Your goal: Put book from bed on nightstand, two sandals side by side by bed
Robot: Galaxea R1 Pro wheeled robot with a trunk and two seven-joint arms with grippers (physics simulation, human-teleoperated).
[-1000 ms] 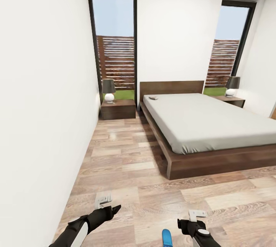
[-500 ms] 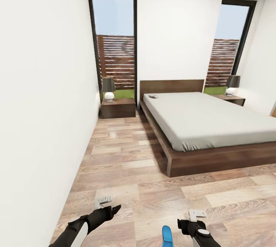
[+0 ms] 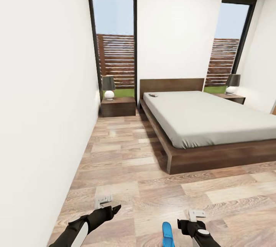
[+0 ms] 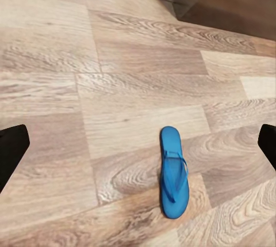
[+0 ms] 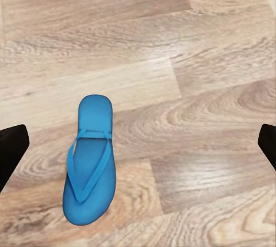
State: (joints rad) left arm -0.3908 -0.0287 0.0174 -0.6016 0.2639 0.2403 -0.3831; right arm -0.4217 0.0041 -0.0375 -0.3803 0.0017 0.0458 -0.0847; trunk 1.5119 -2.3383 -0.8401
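Across the head view: bed [image 3: 207, 124] at centre right, headboard against the far white wall, long side running toward the lower middle of the frame.
Book [image 3: 153, 95]: small pale thing on the mattress, near the headboard's left corner; too small to read.
Nightstand [image 3: 118, 106]: left of the bed, under the left window, lamp [image 3: 109, 88] on top; second nightstand [image 3: 230, 98] with lamp at far right.
Sandal [image 3: 166, 235]: blue tip at the bottom edge of the head view, between the two grippers.
Left wrist view: whole sandal [image 4: 173, 172] flat on the planks, straps up, dark bed corner at upper right.
Right wrist view: same blue sandal [image 5: 89, 158] larger, lower left of frame.
Open room: bare floor [image 3: 122, 151] strip between left wall and bed.
Left gripper [image 3: 102, 201]: fingers spread, holding nothing.
Right gripper [image 3: 196, 214]: fingers apart, holding nothing.
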